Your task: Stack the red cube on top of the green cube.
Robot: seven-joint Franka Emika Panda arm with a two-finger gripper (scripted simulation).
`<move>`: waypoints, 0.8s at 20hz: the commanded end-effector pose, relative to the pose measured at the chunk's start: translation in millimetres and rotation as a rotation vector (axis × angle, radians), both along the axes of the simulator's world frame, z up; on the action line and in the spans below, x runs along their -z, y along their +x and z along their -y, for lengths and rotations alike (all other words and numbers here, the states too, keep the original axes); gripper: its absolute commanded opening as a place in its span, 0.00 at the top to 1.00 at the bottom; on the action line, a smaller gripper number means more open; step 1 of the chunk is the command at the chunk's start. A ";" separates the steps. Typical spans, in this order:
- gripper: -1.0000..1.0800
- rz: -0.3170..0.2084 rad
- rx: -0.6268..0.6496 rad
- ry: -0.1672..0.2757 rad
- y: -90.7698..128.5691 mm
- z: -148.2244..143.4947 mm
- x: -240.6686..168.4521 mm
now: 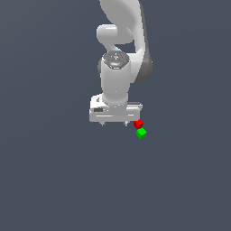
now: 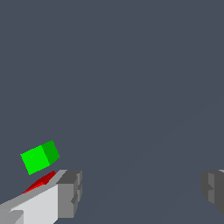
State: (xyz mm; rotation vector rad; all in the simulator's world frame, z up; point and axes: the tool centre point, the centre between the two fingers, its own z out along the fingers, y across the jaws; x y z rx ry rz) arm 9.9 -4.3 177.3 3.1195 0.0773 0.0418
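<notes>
The red cube (image 1: 138, 123) lies on the grey floor just off the exterior view's right end of my white gripper (image 1: 114, 122). The green cube (image 1: 141, 133) sits right beside it, a little nearer the camera. In the wrist view the green cube (image 2: 40, 157) is fully visible, and only a sliver of the red cube (image 2: 40, 181) shows behind one finger (image 2: 65, 194). The gripper (image 2: 140, 190) is open and empty, its jaws wide apart. Both cubes lie outside the jaws, beyond that finger.
The white arm (image 1: 121, 54) rises above the gripper toward the top of the exterior view. The flat grey floor (image 1: 54, 171) shows no other objects.
</notes>
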 end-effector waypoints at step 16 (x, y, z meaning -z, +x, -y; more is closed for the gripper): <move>0.04 -0.016 -0.260 0.008 -44.1 -79.0 53.3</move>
